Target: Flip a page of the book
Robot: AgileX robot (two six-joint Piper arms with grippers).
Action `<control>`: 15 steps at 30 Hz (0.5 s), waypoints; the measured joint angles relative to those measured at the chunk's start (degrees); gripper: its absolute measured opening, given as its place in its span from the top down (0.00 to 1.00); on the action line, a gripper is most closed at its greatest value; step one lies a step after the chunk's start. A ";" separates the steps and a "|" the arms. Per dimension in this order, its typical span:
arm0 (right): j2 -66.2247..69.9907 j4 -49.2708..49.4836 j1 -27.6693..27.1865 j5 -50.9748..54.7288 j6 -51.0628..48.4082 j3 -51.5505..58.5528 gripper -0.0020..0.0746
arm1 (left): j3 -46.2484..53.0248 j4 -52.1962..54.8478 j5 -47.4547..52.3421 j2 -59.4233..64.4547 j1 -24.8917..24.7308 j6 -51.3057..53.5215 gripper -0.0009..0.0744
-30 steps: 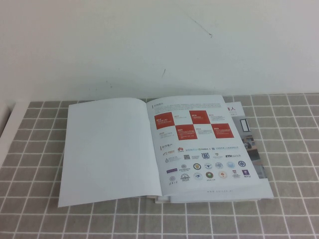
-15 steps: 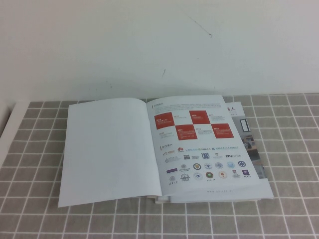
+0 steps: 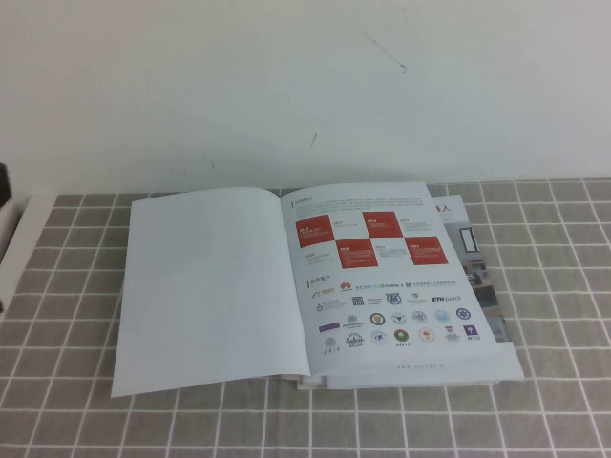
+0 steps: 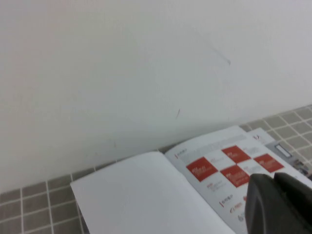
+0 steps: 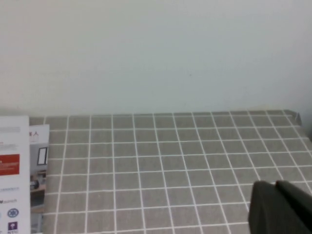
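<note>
The book (image 3: 315,286) lies open on the checked cloth. Its right-hand page (image 3: 387,277) shows red squares and rows of small logos and lies flat. The left side is a blank white sheet (image 3: 210,286). My left gripper (image 4: 274,179) is shut and empty, raised to the left of the book, with the page (image 4: 219,165) ahead of it. Only a dark bit of the left arm (image 3: 3,181) shows at the high view's left edge. My right gripper (image 5: 274,185) is shut and empty over bare cloth to the right of the book (image 5: 12,165); it is out of the high view.
A larger printed piece with grey photos (image 3: 474,250) sticks out from under the book on the right. The grey checked cloth (image 3: 554,286) covers the table. A white wall (image 3: 305,86) stands right behind the book.
A dark part of the left arm has come into the high view at the left edge. The book and its page have not moved.
</note>
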 joint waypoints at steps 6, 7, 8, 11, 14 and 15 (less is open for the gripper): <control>2.01 6.09 0.75 -3.44 -0.74 1.87 0.98 | 0.00 -2.51 0.29 6.72 -0.04 -0.54 0.99; 2.66 8.01 1.28 -4.20 -1.14 2.62 0.98 | 0.00 -3.39 0.29 7.61 -0.04 -0.54 0.99; 3.34 9.95 1.65 -4.35 -1.78 3.22 0.98 | 0.00 -3.88 0.29 8.87 -0.04 -0.54 0.99; 5.98 14.21 2.74 -4.35 -4.19 4.94 0.98 | 0.00 -4.78 0.50 13.06 -0.04 -0.67 0.99; 8.14 15.95 3.79 -4.47 -5.07 5.88 0.98 | 0.00 -4.90 1.10 18.08 -0.04 -0.67 0.99; 8.66 16.42 4.03 -4.47 -5.28 5.88 0.98 | 0.00 -5.05 1.55 19.97 -0.04 -0.22 0.99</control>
